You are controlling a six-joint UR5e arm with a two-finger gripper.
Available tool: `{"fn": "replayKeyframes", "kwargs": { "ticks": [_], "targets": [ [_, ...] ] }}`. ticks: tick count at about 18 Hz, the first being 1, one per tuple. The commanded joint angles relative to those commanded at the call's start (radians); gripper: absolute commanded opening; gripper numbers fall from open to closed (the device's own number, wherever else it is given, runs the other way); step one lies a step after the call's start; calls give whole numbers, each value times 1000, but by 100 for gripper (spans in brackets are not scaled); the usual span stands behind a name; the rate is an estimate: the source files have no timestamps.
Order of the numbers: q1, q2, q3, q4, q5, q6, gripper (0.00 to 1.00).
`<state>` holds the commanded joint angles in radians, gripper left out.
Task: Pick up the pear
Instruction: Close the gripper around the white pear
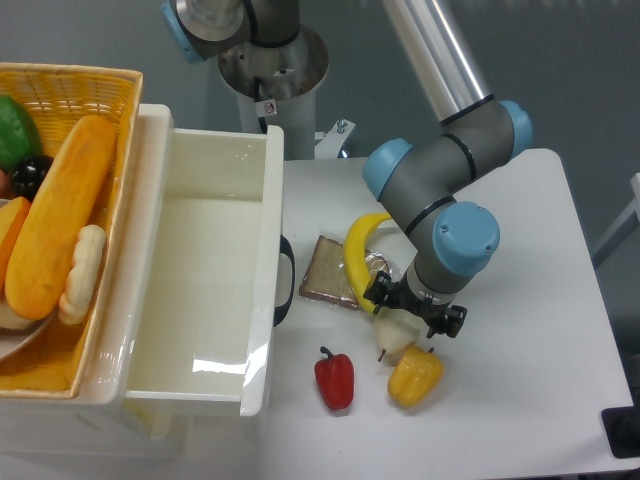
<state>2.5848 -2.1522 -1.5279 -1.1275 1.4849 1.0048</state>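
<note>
End effector point(412, 312) over pear point(396, 338) (pale cream)

White table point(560, 330), white bin point(215, 290), bread slice point(325, 272), banana point(357, 252), pear point(396, 338), yellow pepper point(414, 377), red pepper point(335, 378)

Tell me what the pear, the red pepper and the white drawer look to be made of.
Pear: probably plastic; pale cream, smooth, evenly coloured, though the gripper above hides much of it.
Red pepper: likely glossy plastic, with a bright highlight on its uniform red skin.
White drawer: seemingly hard moulded plastic or enamelled material; thick rounded walls, and reflections on its floor suggest a shiny finish.
</note>
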Motion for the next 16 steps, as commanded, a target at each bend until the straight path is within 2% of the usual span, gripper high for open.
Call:
{"fn": "replayKeyframes", "kwargs": {
  "ticks": [7,13,14,16],
  "targets": [
    [1,0,0,-2,2,5,97],
    [1,2,-5,-2,2,5,64],
    [1,5,-5,-3,2,5,60],
    [5,8,-2,-3,2,5,58]
  ]
}}
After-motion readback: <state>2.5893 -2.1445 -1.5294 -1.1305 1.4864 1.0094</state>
